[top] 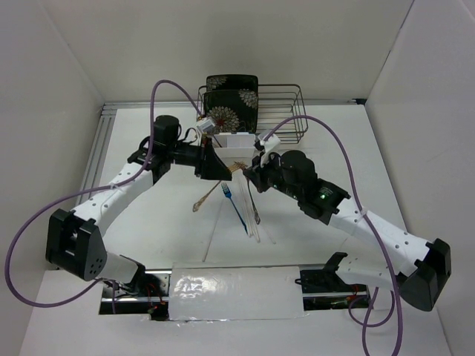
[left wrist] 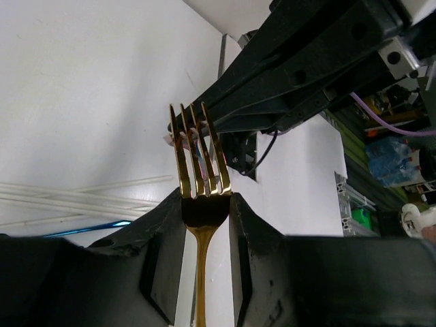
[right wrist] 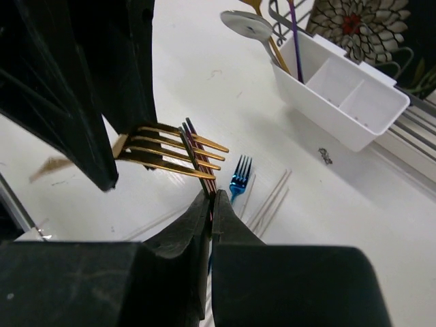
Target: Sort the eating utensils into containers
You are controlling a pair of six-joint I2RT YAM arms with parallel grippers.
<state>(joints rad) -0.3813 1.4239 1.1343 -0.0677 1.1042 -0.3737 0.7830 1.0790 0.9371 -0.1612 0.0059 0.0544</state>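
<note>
My left tool clamped on gold fork neck, held above counter. Right tool pinched together on thin pink piece crossing the tines. Blue fork lies on counter near white caddy.

A black wire rack is seen beyond the left gripper. A floral plate is stood at its left end.

Bright even light, soft shadows

White caddy before wire rack, blue fork and chopsticks on table, gold utensil in left gripper
</note>
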